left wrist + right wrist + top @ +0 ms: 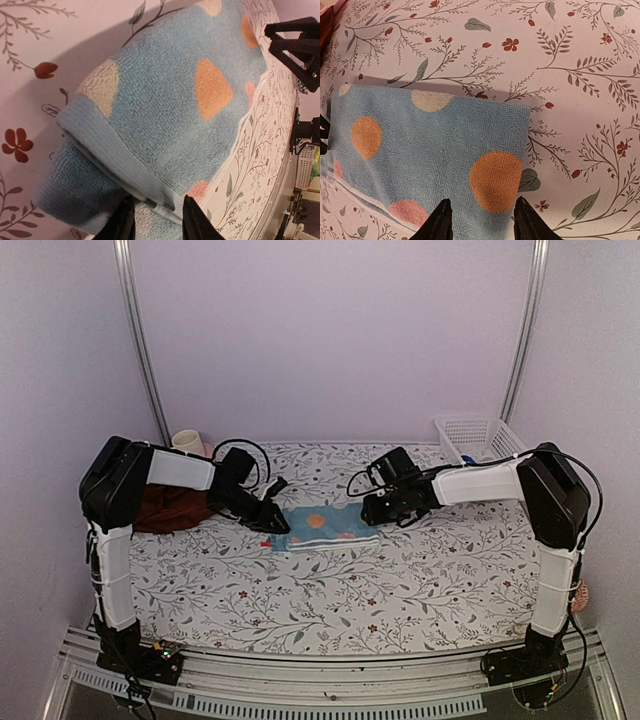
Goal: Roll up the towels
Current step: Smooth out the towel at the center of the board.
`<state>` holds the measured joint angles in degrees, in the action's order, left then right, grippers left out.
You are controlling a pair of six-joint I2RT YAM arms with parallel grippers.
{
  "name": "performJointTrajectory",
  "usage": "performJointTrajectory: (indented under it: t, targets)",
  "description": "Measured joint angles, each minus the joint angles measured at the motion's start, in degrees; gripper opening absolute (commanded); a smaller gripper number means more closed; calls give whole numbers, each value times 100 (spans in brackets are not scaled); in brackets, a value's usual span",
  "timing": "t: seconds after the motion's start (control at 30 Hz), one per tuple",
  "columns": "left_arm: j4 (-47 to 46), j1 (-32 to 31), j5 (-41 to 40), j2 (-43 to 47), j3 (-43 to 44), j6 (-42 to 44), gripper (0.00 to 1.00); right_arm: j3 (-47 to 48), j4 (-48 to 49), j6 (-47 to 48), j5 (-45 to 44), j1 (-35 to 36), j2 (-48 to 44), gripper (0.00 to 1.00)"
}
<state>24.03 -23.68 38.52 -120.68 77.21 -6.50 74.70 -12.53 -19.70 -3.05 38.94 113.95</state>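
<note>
The light-blue towel (325, 527) with orange, pink and cream spots lies flat mid-table. Its left end is curled up over itself into a thick fold (100, 165). My left gripper (275, 523) (155, 200) stands at that end, its jaws apart on either side of the towel's hem, and the cloth between them looks folded over, not flat. My right gripper (372, 510) (479, 205) is open over the towel's right end, its fingers either side of an orange spot (496, 180). The dark maroon towel (170, 508) lies crumpled at the far left behind the left arm.
A white plastic basket (478, 438) stands at the back right corner. A pale cup (187, 441) sits at the back left beside the maroon towel. The floral table covering (330, 590) spreads toward the near edge.
</note>
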Motion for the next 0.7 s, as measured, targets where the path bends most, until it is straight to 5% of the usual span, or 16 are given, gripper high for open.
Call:
performJointTrajectory:
  t: [0.27,0.7]
  targets:
    - [-9,0,63,-109,79,-20,32,72,-31,0,-33,9,2,43]
    - [11,-4,122,-214,162,-48,2,72,-35,0,-129,17,68,43]
